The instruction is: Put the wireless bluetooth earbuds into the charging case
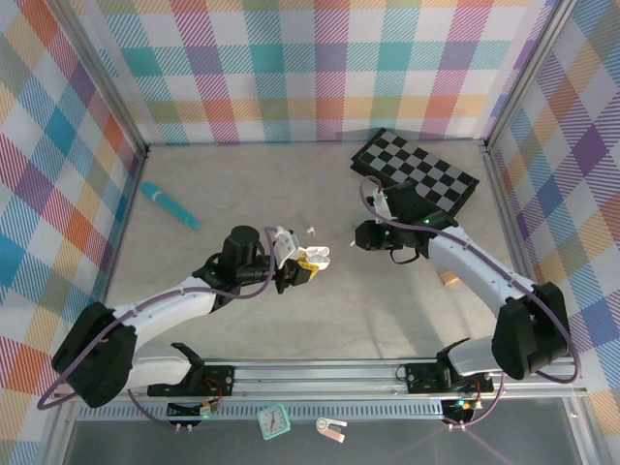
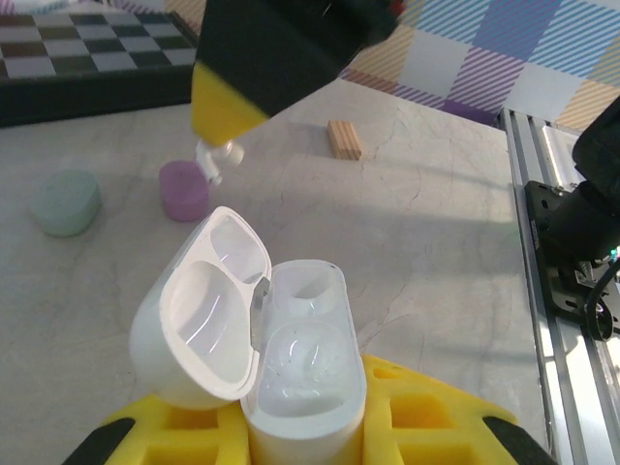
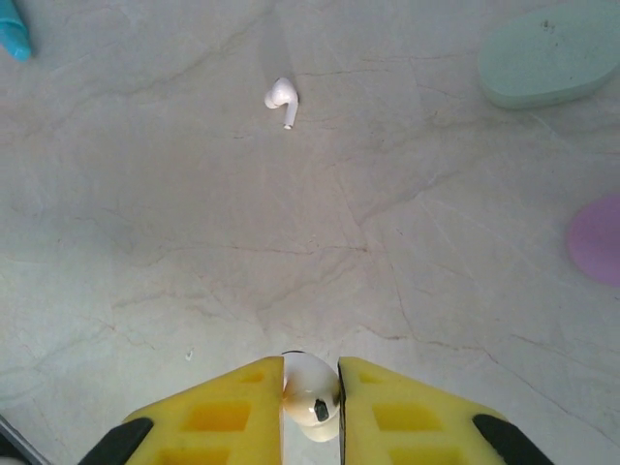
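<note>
My left gripper (image 2: 305, 431) is shut on a white charging case (image 2: 305, 358), holding it upright above the table with its lid (image 2: 199, 315) swung open to the left. Both sockets in it look bare. My right gripper (image 3: 311, 387) is shut on a white earbud (image 3: 312, 399), pinched between the yellow pads. In the left wrist view that earbud (image 2: 215, 160) hangs from the right finger (image 2: 228, 102), up and to the left of the case. From above, the right gripper (image 1: 351, 240) is a short way right of the case (image 1: 312, 260). A second white earbud (image 3: 281, 97) lies loose on the table.
A mint case (image 2: 66, 202) and a lilac case (image 2: 184, 191) lie shut on the table beyond the held case. A chessboard (image 1: 415, 172) sits at the back right, a small wooden block (image 1: 449, 279) near the right arm, and a teal pen (image 1: 170, 205) at the left.
</note>
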